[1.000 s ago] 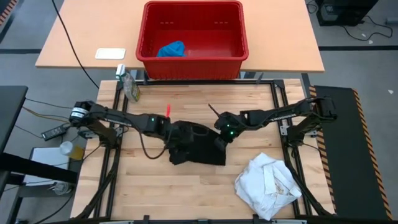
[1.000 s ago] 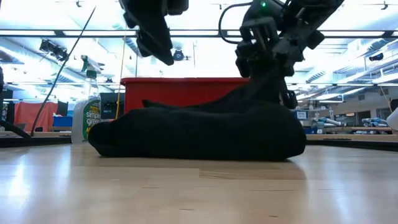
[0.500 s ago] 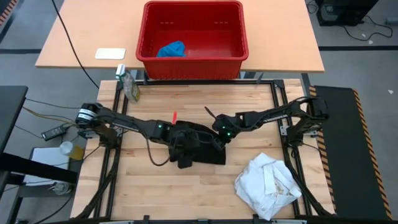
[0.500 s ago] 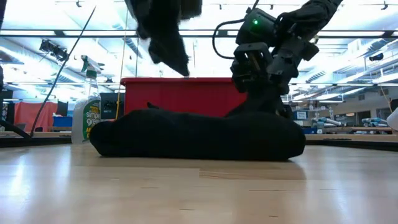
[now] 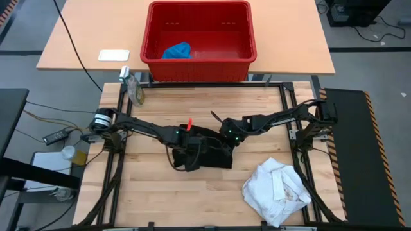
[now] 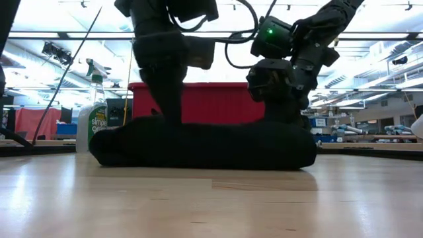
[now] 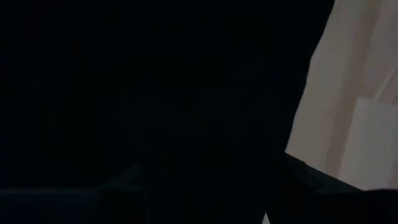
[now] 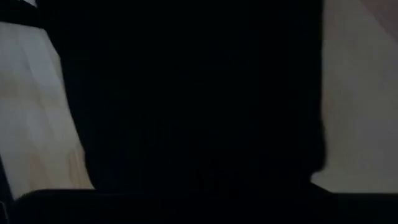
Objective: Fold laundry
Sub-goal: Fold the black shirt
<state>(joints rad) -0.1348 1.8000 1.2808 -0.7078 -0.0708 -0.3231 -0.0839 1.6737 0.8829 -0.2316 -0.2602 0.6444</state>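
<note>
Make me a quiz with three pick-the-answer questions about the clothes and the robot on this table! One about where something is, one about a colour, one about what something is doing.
1. Where is the blue garment?
A. In the red basket
B. On the wooden table
C. Under the white garment

2. What colour is the garment both arms are working on?
A. White
B. Black
C. Blue

3. How does the white garment lie?
A. Folded flat
B. Hanging from a gripper
C. Crumpled in a heap

Answers:
1. A, the blue cloth shows inside the basket.
2. B, the left gripper and right gripper are both down at the black garment.
3. C, it sits bunched near the table's corner, untouched.
</note>
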